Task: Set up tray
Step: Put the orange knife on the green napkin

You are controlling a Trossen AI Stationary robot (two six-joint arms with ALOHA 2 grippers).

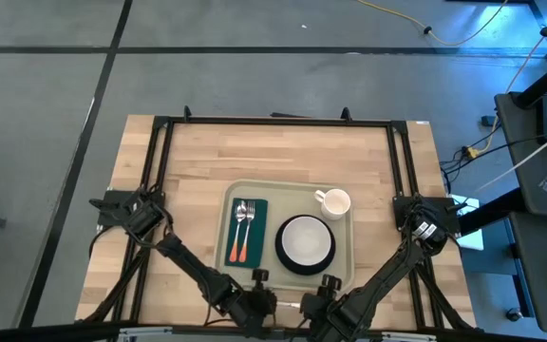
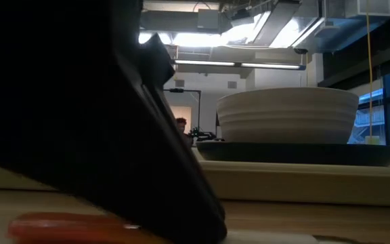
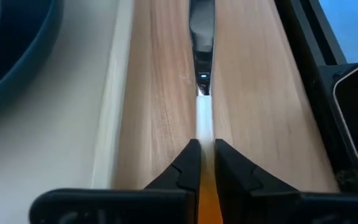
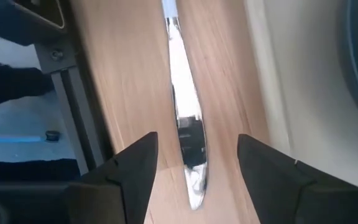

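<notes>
The beige tray [image 1: 342, 275] sits mid-table and carries a green napkin [image 1: 257, 255] with an orange-handled fork and spoon [image 1: 242, 233], a dark plate with a white bowl [image 1: 304, 240] and a white mug [image 1: 333, 201]. An orange-handled knife [image 1: 291, 306] lies along the table's near edge, just outside the tray rim. My left gripper [image 1: 262, 300] is shut on the knife's handle. My right gripper [image 1: 323, 300] faces it, open, with one finger on each side of the blade [image 4: 184, 134], apart from it. In the low view a dark arm hides most of the left side. My left gripper [image 3: 205, 155] pinches the knife's orange handle [image 3: 207, 198] between its two fingers, around the middle, where the orange turns to white. The fingers come from the table's left and lie along the knife. The blade [image 3: 202, 37] points straight ahead, level, close over the wood.
The tray's near rim [image 3: 114, 93] runs beside the knife, with the dark plate [image 2: 296, 152] and bowl [image 2: 286, 114] just inside it. A black frame rail [image 4: 79, 106] edges the table on the knife's other side. Bare wood lies left, right and beyond the tray.
</notes>
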